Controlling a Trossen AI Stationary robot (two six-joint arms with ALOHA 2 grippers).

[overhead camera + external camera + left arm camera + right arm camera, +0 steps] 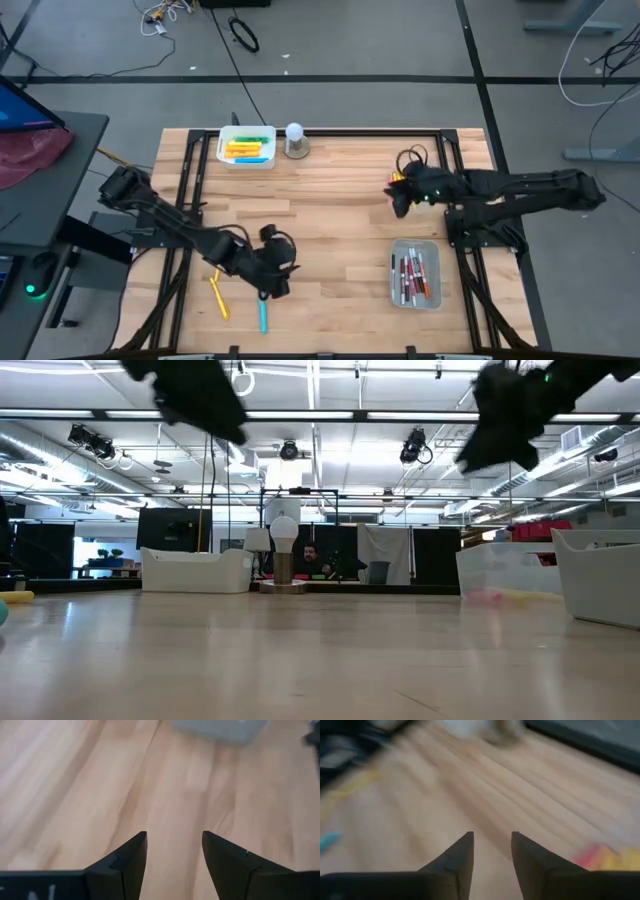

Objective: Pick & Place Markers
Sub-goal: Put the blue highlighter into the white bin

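Observation:
Three loose markers lie flat on the wood near the near edge: two yellow markers [218, 297] and a blue marker [263, 316]. My left gripper [272, 282] [175, 836] hovers just beyond the blue one, open and empty, raised off the table. A white bin [247, 146] at the far edge holds yellow, green and blue markers. A clear tray [415, 272] on the right holds red and white markers. My right gripper [398, 198] [492, 835] hangs open and empty above the wood right of centre. A small red-and-yellow thing [396, 181] [595, 857] shows beside it.
A white ball-topped round object [294, 138] [284, 550] stands at the far edge beside the white bin. Black frame rails [200, 170] run along both sides of the table. Bare wood [330, 230] lies between the two arms. Both arms hang high in the low view.

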